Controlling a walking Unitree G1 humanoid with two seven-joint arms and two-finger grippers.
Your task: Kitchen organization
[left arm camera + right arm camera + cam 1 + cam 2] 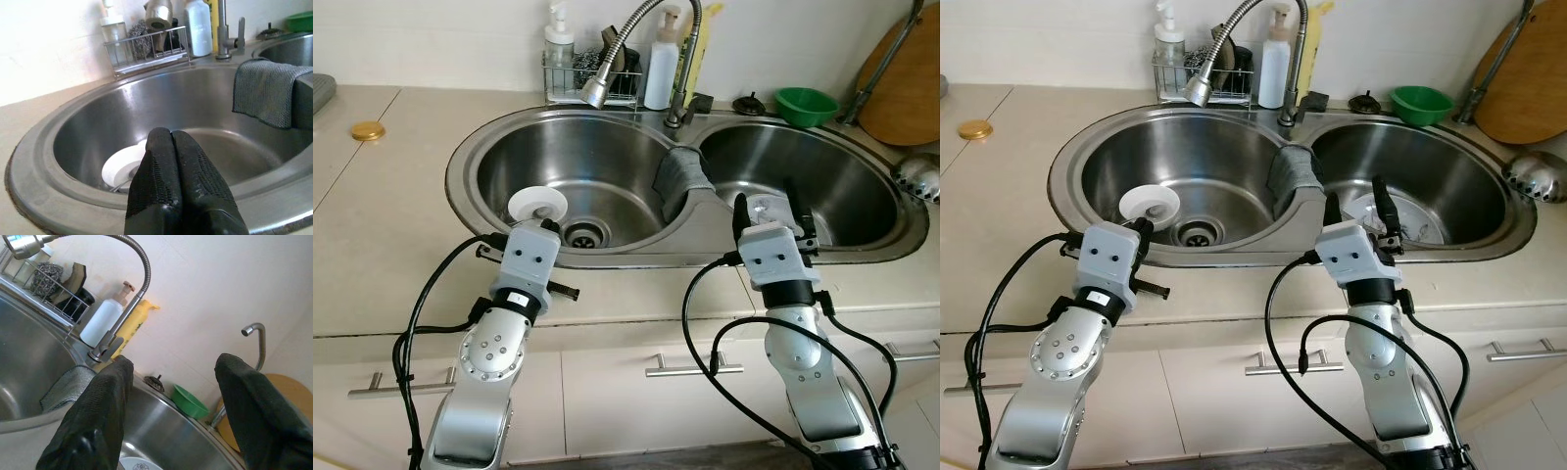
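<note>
Farthest left, a gold lid [367,130] lay on the beige table [382,215], well apart from the double steel sink [460,157]. Next came the left hand [544,224], poised at the near rim of the left basin, its two black fingers [178,181] pressed together with nothing between them. Just beyond those fingertips a white plate [537,205] rested tilted against the basin's near wall, beside the round drain [584,234]. Behind the basin, a wire rack [590,81] against the wall held a clear pump bottle [558,44], a steel scourer [140,44] and a dark sponge. The flexible tap [625,44] arched over the left basin with its head hanging in front of the rack. A white pump bottle [662,61] and a yellow bottle [131,329] stood beside the tap's base. A grey cloth [681,176] was draped over the divider between the two basins. Further right, the right hand [769,207] hovered over the near edge of the right basin, fingers [95,416] spread wide apart and empty. Under it a white dish [1410,217] lay on that basin's floor. A green bowl [806,105] sat on the table behind the right basin, near a small curved spout [257,340]. At the far right a wooden board [906,83] leaned on the wall, and a steel ladle [920,176] lay by the sink's rim.
</note>
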